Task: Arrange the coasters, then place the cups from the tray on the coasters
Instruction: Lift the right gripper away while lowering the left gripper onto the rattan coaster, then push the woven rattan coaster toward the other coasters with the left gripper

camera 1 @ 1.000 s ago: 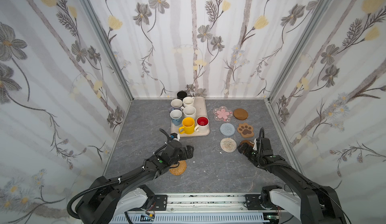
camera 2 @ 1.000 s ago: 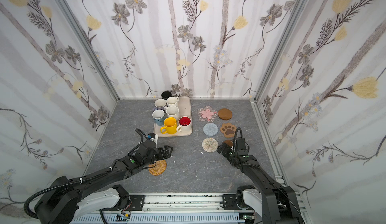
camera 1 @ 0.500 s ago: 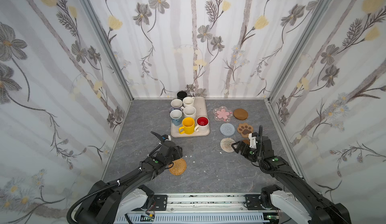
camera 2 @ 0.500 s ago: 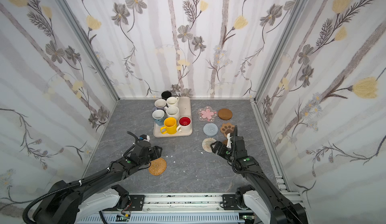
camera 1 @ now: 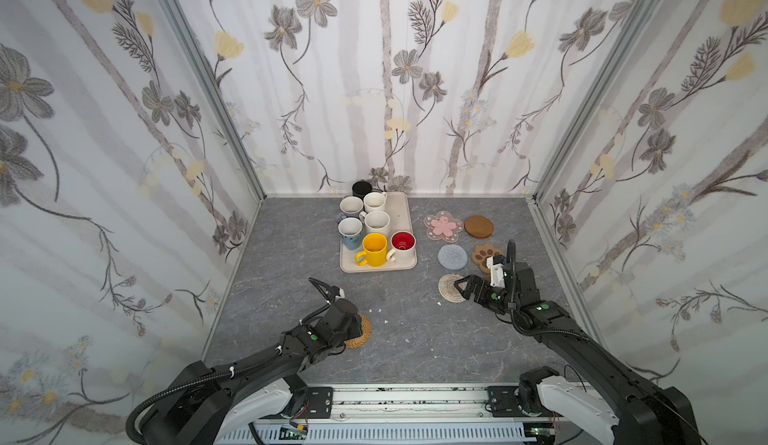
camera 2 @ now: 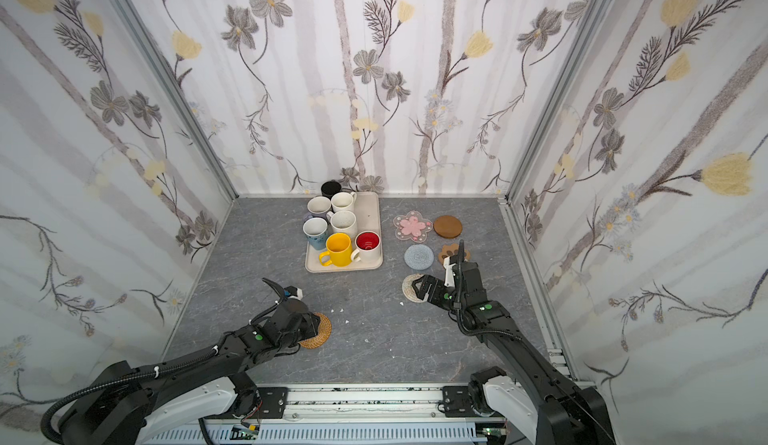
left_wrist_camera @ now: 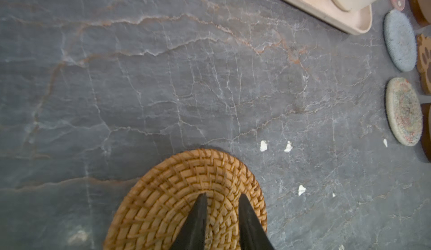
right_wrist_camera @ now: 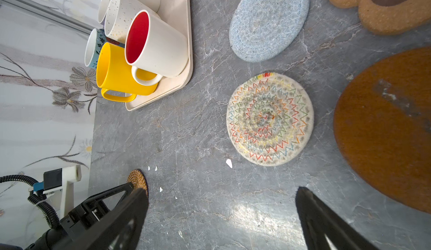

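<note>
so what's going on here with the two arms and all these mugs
Two robot arms are working on the coasters. The left gripper has its tips down on the tan rattan coaster near the front of the table, jaws narrowly apart. The right gripper hangs wide open by the beige woven coaster. The cups are bunched on the tray; no coaster has one yet.

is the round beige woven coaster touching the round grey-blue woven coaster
Apart. The right wrist view shows grey tabletop between the beige woven coaster and the grey-blue woven coaster.
</note>
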Tool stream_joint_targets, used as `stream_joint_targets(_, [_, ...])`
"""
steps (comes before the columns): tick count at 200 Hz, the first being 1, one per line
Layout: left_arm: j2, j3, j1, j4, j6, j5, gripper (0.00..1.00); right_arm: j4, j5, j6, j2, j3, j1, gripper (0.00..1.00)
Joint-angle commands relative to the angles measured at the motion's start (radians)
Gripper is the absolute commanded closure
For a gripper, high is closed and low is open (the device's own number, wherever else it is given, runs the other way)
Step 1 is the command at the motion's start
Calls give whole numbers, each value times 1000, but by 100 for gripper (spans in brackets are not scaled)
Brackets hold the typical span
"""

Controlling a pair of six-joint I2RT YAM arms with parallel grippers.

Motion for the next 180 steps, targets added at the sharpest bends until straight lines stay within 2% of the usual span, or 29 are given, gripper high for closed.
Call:
stream_joint_targets(1, [36, 17, -54, -12, -63, -48, 74, 73, -19, -15, 10, 10, 2, 1])
stream_joint_targets(70, [209, 139, -238, 62, -141, -37, 74, 93, -37, -19, 28, 15, -20, 0])
stream_joint_targets(133, [538, 369, -372, 184, -164, -34, 76, 76, -81, -34, -6, 16, -89, 0])
stream_joint_targets(180, [756, 568, -426, 275, -161, -5, 77, 38, -111, -63, -50, 18, -167, 0])
